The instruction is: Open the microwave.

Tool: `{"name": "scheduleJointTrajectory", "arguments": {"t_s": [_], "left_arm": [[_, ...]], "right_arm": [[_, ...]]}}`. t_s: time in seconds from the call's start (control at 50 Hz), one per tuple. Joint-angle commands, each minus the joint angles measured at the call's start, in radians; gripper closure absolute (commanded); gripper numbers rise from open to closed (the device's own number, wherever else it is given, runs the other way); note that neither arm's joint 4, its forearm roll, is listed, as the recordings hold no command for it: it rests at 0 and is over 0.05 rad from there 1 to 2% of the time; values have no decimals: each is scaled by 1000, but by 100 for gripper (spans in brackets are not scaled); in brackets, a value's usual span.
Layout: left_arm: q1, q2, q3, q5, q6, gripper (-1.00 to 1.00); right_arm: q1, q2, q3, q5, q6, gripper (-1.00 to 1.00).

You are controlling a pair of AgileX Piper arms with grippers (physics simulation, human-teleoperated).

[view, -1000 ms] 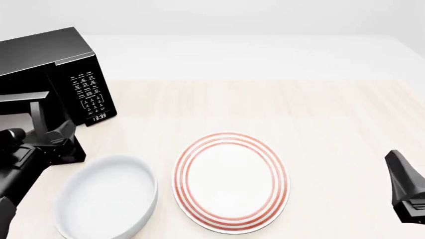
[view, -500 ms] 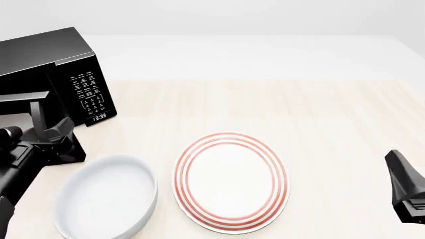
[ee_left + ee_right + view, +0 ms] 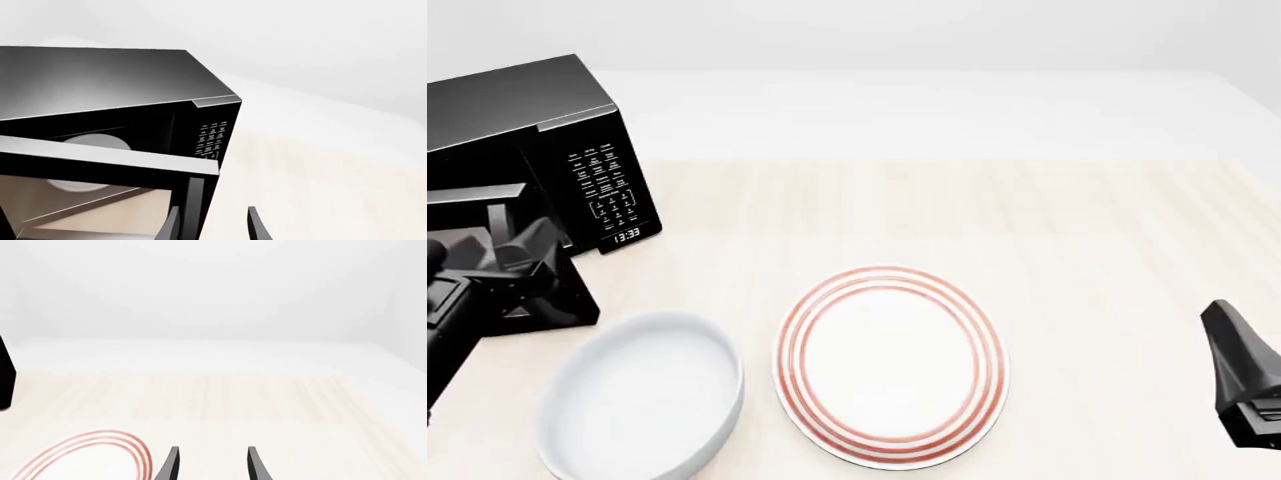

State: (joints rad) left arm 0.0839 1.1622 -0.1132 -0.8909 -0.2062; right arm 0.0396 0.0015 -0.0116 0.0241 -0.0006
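Black microwave [image 3: 527, 150] sits at the counter's [image 3: 1068, 230] far left, door [image 3: 100, 160] partly swung out. Left hand [image 3: 212, 225], fingers parted around the door's edge, should probably pull wider. Right hand [image 3: 210, 465] waits open, empty.

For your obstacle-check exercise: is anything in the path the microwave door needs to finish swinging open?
Nothing visible blocks it. The large black boxy microwave has its door partly open, with the left claw at the door's free edge. The white bowl and red-ringed plate sit nearer the camera, apart from the door.
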Motion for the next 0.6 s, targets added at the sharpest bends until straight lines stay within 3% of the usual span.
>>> {"name": "scheduleJointTrajectory", "arguments": {"t_s": [0.02, 0.6], "left_arm": [[10, -91, -12, 90, 27, -100], [19, -309, -24, 258, 42, -100]], "right_arm": [[1, -1, -2, 0, 0, -100], [8, -1, 1, -5, -2, -100]]}}
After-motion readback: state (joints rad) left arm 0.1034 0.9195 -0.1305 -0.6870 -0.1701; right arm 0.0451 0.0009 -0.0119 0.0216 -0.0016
